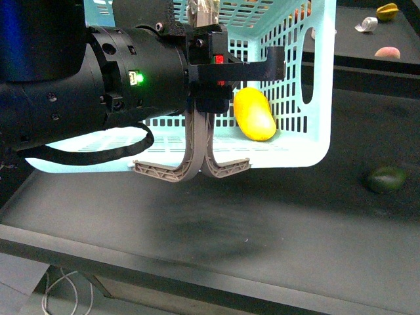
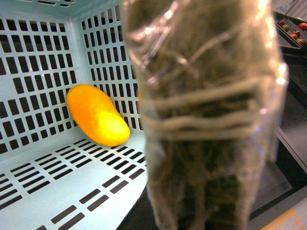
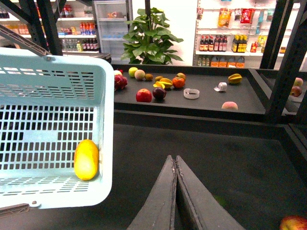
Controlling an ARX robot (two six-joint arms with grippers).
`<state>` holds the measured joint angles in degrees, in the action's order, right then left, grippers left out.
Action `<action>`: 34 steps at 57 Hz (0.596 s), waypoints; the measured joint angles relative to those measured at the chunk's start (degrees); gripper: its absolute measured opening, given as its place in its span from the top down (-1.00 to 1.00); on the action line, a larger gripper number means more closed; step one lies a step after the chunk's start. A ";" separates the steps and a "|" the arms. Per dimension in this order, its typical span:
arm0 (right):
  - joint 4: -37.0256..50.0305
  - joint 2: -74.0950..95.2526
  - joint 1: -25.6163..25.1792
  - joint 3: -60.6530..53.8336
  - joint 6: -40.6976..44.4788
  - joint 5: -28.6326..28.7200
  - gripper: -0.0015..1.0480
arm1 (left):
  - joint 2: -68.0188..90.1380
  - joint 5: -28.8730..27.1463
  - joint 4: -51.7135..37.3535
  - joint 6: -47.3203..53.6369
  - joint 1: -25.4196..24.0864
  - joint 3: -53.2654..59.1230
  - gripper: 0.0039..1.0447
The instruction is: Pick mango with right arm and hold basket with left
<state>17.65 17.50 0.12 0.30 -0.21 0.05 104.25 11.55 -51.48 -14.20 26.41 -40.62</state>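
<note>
Yellow mango (image 1: 254, 115) lies inside basket (image 1: 320, 85). Left claw (image 1: 211, 98) pinches its handles (image 1: 195, 149); right claw (image 3: 174, 162) is pressed together, empty, to the right. Placing looks done. Next: a steady left hold.

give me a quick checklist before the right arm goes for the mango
1. Mango lying on the floor of the basket, nothing on top of it: ok.
2. Left gripper clamped on the grey-brown handles, basket looks lifted: ok.
3. Right gripper empty: ok.
4. Right gripper open for a grasp: not ok, its fingers are pressed together.
5. Right gripper over the mango: not ok, it sits outside the basket wall.
6. Grip check from the left wrist view: cannot tell, a blurred close object fills much of it.
</note>
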 joint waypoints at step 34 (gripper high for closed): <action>-17.07 -15.45 0.00 0.04 0.04 0.04 0.96 | 0.00 0.02 0.00 0.04 0.00 0.00 0.93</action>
<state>0.58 2.04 0.12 0.34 -0.16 0.10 104.25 11.57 -51.48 -14.15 26.41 -40.62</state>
